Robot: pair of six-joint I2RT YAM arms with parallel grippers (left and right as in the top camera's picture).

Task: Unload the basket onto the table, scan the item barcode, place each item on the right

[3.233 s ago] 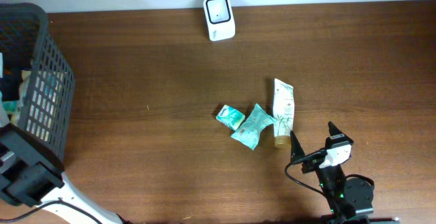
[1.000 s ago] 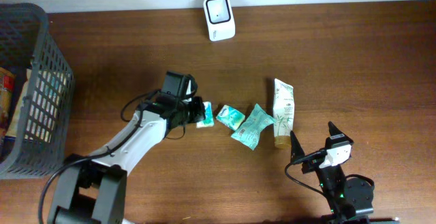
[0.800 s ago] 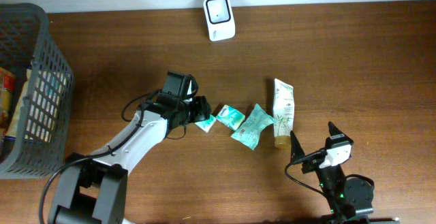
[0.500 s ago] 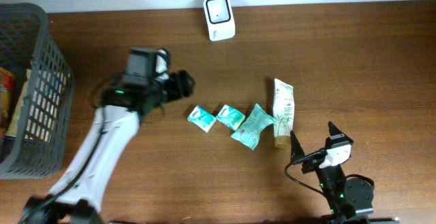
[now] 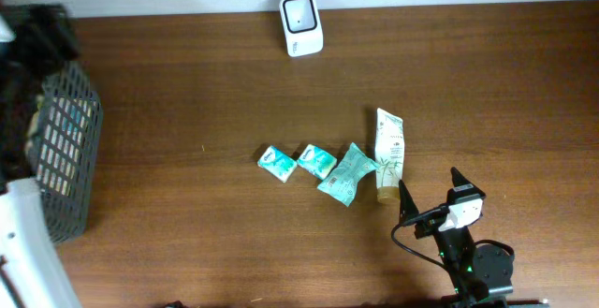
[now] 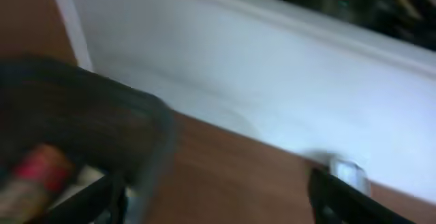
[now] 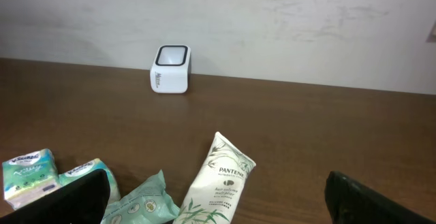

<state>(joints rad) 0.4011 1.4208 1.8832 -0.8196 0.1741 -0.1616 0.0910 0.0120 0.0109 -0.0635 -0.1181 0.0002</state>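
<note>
The right gripper (image 5: 429, 188) sits low at the worktop's (image 5: 187, 83) near edge, jaws wide apart. Just ahead of it lies a white tube (image 7: 214, 183) printed PANTENE, and farther ahead stands the white scanner (image 7: 170, 69). The left gripper (image 6: 221, 198), jaws also apart, hangs blurred beside the dark basket (image 6: 102, 115).

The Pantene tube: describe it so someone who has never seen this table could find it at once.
On the brown table, look right of centre, nearer the robot than the white scanner, for a row of four items. The tube lies at the row's right end, beside the teal pouch. It alone is long and white with a green leaf print; the others are short and teal.
</note>
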